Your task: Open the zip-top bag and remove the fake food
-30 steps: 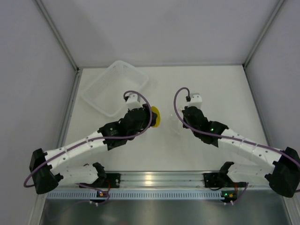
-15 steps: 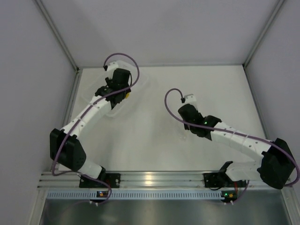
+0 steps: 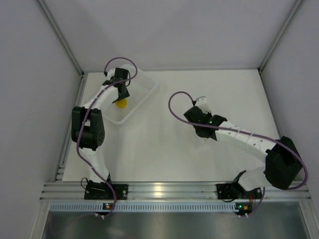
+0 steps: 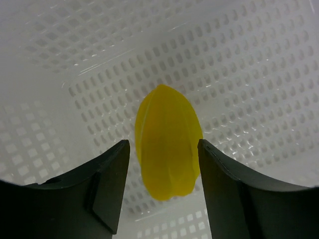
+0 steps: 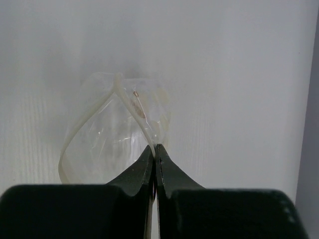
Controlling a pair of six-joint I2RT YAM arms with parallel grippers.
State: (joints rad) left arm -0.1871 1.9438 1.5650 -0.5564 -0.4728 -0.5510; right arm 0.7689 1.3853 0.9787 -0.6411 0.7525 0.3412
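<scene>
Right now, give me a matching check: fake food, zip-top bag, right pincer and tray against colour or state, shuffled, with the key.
1 fake food
2 zip-top bag
3 right pincer
4 tray

A shut on the bag's edge
B white, perforated
C yellow, lying in the tray
D clear, crinkled

Pairs: 1-C, 2-D, 3-A, 4-B

The fake food (image 4: 167,142) is smooth, matt yellow plastic. The basket tray (image 4: 249,64) is translucent perforated plastic; the zip-top bag (image 5: 107,134) is clear, glossy film.
</scene>
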